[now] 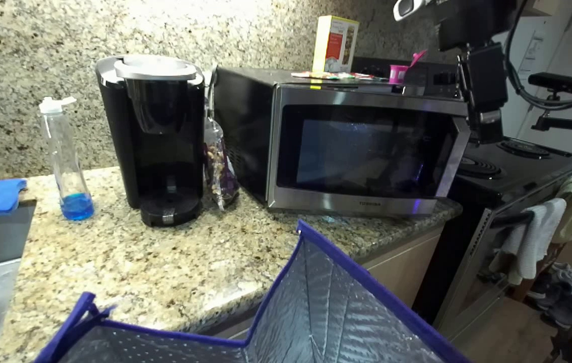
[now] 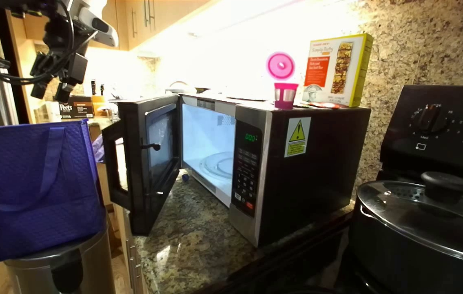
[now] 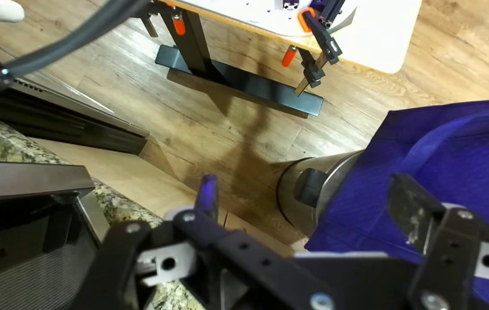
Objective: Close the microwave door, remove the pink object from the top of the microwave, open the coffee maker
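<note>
The microwave (image 2: pixel 309 183) stands on the counter with its door (image 2: pixel 162 143) swung wide open and its lit inside showing. The door also shows in an exterior view (image 1: pixel 366 156) and at the lower left of the wrist view (image 3: pixel 29 262). The pink object (image 2: pixel 285 97), a small cup with a raised round lid, stands on the microwave top near the front edge; it also shows in an exterior view (image 1: pixel 397 74). The black coffee maker (image 1: pixel 165 111) stands beside the microwave, its silver-trimmed lid down. My gripper (image 3: pixel 309 200) is open and empty, in the air beyond the door's free edge.
A yellow-and-white bar box (image 2: pixel 333 69) and flat packets lie on the microwave. A purple bag (image 2: pixel 23 183) sits on a steel bin (image 2: pixel 92 261) in front of the counter. A bottle with blue liquid (image 1: pixel 76 205) stands by the sink. A lidded pot (image 2: pixel 419 241) is on the stove.
</note>
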`<move>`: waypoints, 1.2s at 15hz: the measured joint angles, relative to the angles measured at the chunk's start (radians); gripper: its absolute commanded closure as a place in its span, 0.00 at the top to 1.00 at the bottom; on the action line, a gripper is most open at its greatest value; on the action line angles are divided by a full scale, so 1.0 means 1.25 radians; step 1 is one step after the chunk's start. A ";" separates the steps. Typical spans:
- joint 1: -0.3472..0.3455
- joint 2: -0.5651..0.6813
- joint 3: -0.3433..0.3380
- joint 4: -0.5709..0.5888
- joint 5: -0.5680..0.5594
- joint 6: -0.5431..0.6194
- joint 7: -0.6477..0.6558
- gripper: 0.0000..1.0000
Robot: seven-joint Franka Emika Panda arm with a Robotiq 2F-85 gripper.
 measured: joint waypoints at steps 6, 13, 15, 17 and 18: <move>-0.015 0.020 -0.008 0.000 0.033 0.012 0.177 1.00; -0.068 0.024 -0.041 0.001 0.032 0.077 0.372 1.00; -0.087 0.024 -0.057 0.012 0.021 0.062 0.386 1.00; -0.105 0.024 -0.073 0.033 -0.008 0.030 0.386 1.00; -0.111 0.027 -0.081 0.050 -0.022 0.011 0.372 1.00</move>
